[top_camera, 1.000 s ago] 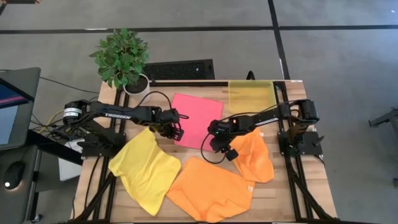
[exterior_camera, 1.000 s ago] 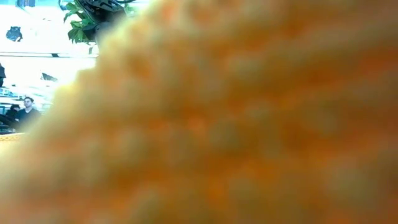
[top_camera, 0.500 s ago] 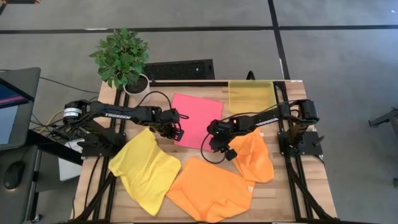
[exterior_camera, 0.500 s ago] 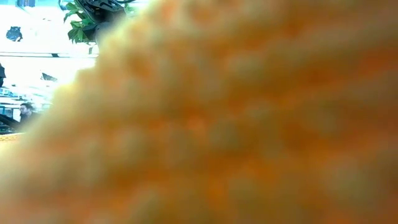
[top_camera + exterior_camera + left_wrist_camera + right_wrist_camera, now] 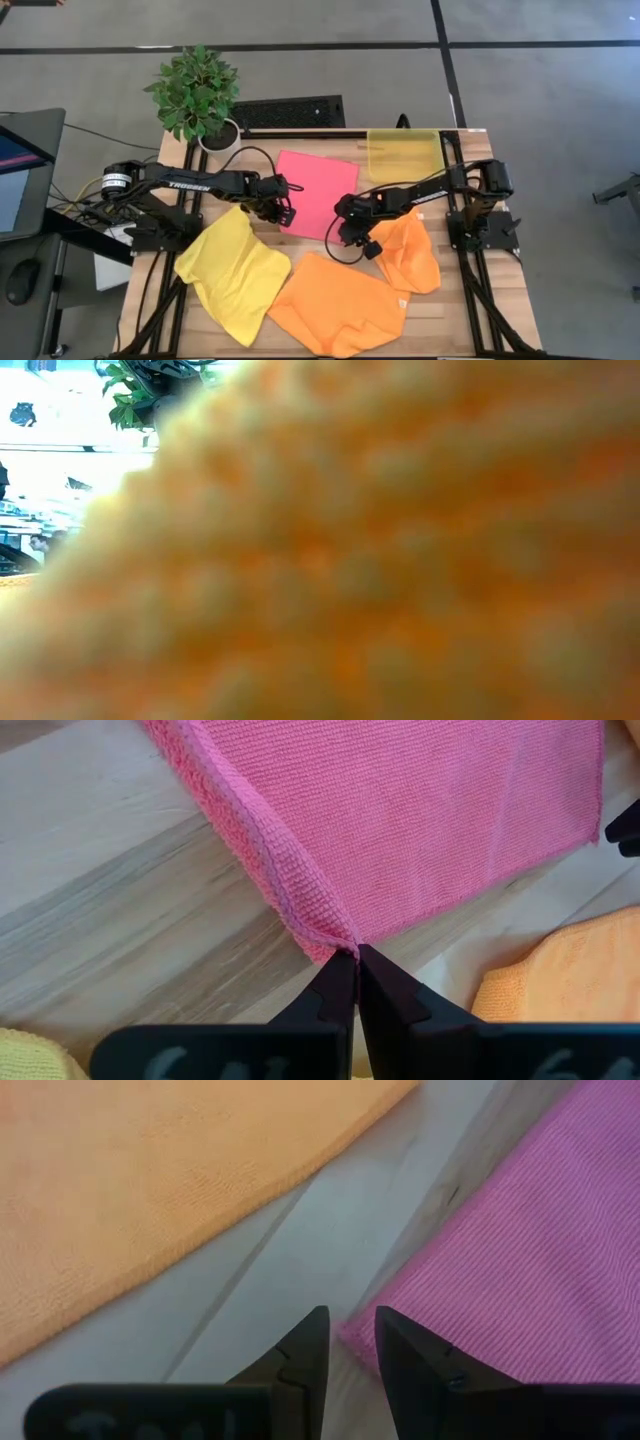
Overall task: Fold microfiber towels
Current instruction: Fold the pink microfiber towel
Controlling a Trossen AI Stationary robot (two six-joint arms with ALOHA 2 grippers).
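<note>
Four towels: they lie on the wooden table (image 5: 445, 325), one pink, one yellow and two orange.
Pink towel (image 5: 318, 192): spread flat in the middle of the far half of the table, between the two grippers.
Yellow towel (image 5: 232, 272): rumpled, at the near left part of the table, its top corner near the left gripper.
Large orange towel (image 5: 338, 306): rumpled, at the near middle, touching the yellow towel on its left side.
Small orange towel (image 5: 410, 250): bunched at the right, under the right arm, touching the large orange towel.
Left gripper (image 5: 356, 960): at the near left corner of the pink towel; the two fingers are pressed together and they pinch the corner, where the cloth rises in a small fold.
Right gripper (image 5: 350, 1330): low over the near right corner of the pink towel; its fingers stand a little apart, with the corner of the cloth in the gap. Whether they touch the cloth I cannot tell.
Low view: almost fully covered by blurred orange cloth close to the lens.
Yellow bin (image 5: 404, 153): translucent, at the far right of the table, just beyond the pink towel.
Plant (image 5: 195, 92): in a white pot at the far left corner of the table.
</note>
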